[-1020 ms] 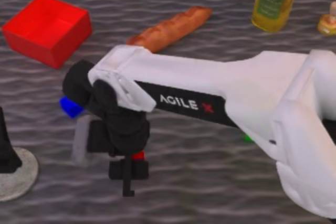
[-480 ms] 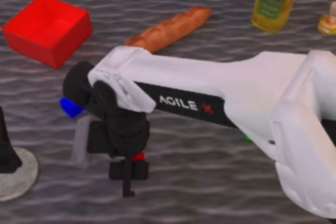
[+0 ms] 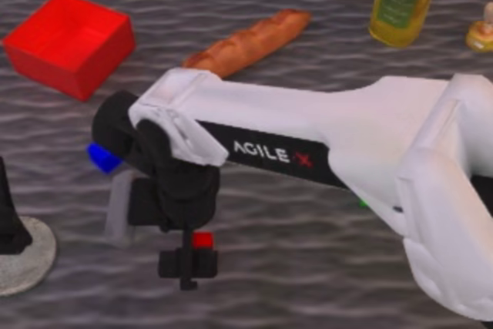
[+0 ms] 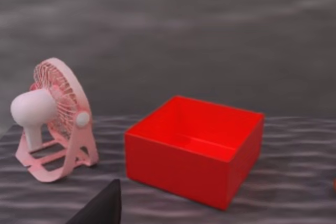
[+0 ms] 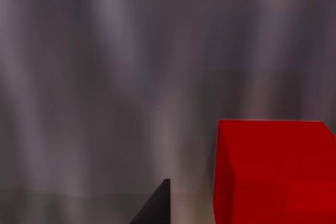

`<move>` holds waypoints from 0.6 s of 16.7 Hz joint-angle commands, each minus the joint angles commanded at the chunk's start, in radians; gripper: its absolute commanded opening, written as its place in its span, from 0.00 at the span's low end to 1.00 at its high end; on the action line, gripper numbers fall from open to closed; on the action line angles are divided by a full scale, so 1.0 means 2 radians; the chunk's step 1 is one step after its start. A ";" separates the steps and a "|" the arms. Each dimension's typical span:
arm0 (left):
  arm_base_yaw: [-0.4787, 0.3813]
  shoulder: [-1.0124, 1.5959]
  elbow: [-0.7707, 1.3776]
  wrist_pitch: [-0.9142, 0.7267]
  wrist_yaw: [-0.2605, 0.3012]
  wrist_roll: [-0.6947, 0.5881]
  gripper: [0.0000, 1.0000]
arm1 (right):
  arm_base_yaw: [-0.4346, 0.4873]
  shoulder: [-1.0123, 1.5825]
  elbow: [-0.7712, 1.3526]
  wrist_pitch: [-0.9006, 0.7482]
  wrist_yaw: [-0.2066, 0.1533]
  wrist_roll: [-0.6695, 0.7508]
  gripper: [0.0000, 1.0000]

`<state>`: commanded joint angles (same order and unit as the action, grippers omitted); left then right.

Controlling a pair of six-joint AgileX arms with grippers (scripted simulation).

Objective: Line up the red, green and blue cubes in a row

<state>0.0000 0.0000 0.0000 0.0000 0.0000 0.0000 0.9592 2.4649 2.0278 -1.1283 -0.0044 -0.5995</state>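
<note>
Right arm reaches across the bench from the top view's right, its claw (image 3: 187, 261) low over the front-left part of the bench with the red cube (image 3: 202, 240) at its fingers; in the right wrist view the red cube (image 5: 273, 171) fills the near corner beside one dark fingertip (image 5: 155, 205), and the claw is opening, its fingers parting from the cube, though whether the cube is lifted or resting on the bench I cannot tell. Blue cube (image 3: 102, 157) sits just left of the arm's black wrist, partly hidden by it, apart from the red one. Green cube (image 3: 362, 203) shows only as a sliver under the white forearm, well to the right of the other two. Only part of the black left claw shows at the top view's left edge, parked, and its wrist view looks at the red box (image 4: 194, 148) and a pink fan (image 4: 52, 119), claw width cannot be told. Step in hand, as a guess: placing the red cube as one member of the row. No row yet, the three cubes are scattered. Next move calls for opening the claw clear of red and lifting straight so the fingers don't drag it, then fetching blue or green and putting it just beside red on the same line. Risk: forearm sweeping the hidden green cube
</note>
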 joint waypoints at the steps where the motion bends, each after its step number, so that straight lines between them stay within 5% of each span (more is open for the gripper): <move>1: 0.000 0.000 0.000 0.000 0.000 0.000 1.00 | 0.000 0.000 0.000 0.000 0.000 0.000 1.00; 10: 0.000 0.000 0.000 0.000 0.000 0.000 1.00 | 0.000 0.000 0.002 -0.002 0.000 0.000 1.00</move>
<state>0.0000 0.0000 0.0000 0.0000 0.0000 0.0000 0.9583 2.4646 2.0313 -1.1318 -0.0045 -0.6004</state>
